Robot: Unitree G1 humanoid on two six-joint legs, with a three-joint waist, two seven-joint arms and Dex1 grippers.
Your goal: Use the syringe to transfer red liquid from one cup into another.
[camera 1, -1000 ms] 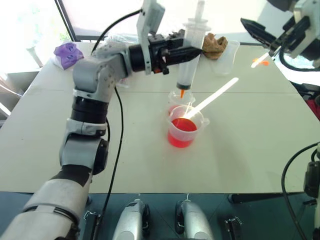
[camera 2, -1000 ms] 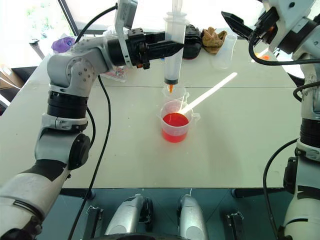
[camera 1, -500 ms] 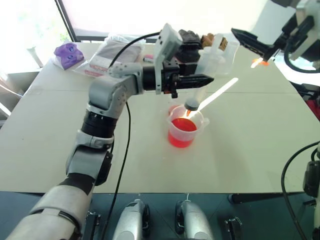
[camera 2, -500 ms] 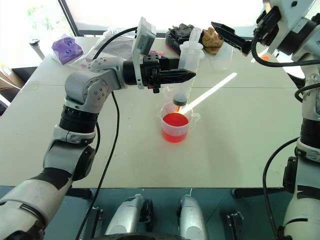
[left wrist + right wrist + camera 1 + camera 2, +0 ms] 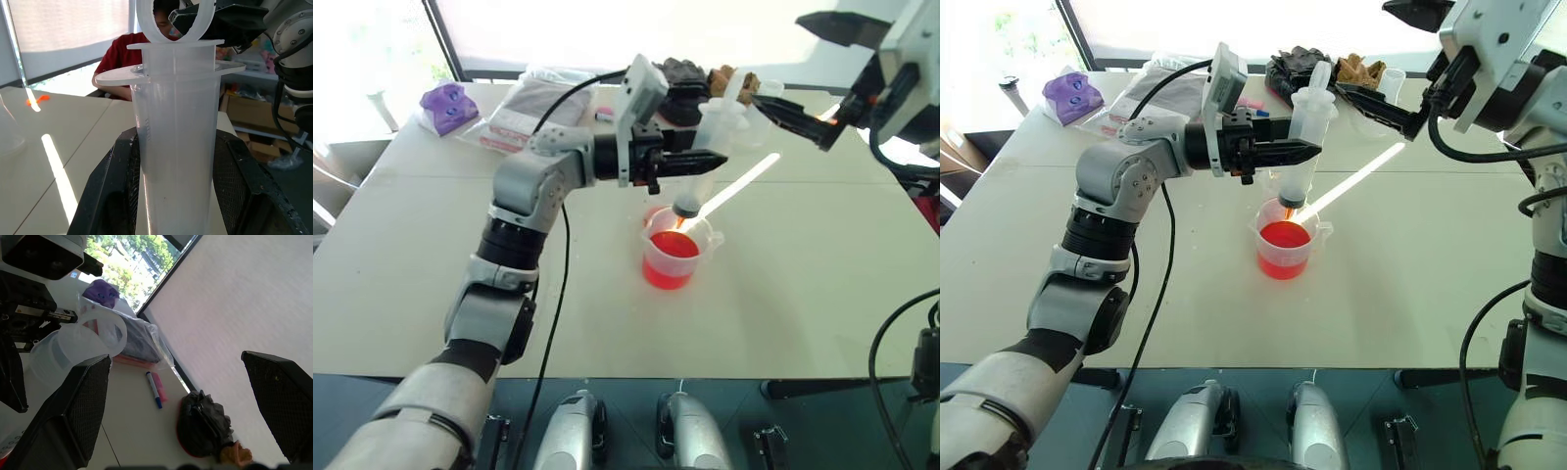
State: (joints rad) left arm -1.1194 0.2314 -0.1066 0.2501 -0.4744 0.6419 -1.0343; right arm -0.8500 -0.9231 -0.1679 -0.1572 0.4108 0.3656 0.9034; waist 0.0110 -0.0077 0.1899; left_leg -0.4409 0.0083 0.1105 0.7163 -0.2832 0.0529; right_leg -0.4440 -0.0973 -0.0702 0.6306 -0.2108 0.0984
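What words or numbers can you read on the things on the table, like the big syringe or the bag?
None can be read.
The syringe: faint scale ticks down its barrel, no digits legible.
The plastic bag: a red strip of print, too small to read.
The marker pen: no readable label.
The larger beaker: no markings legible.

My two head eyes are looking down over the bench (image 5: 803,294), sharing it. My left wrist camera is sitting close behind the syringe (image 5: 173,147); my right is facing the window.

No legible text, labels or numbers anywhere.
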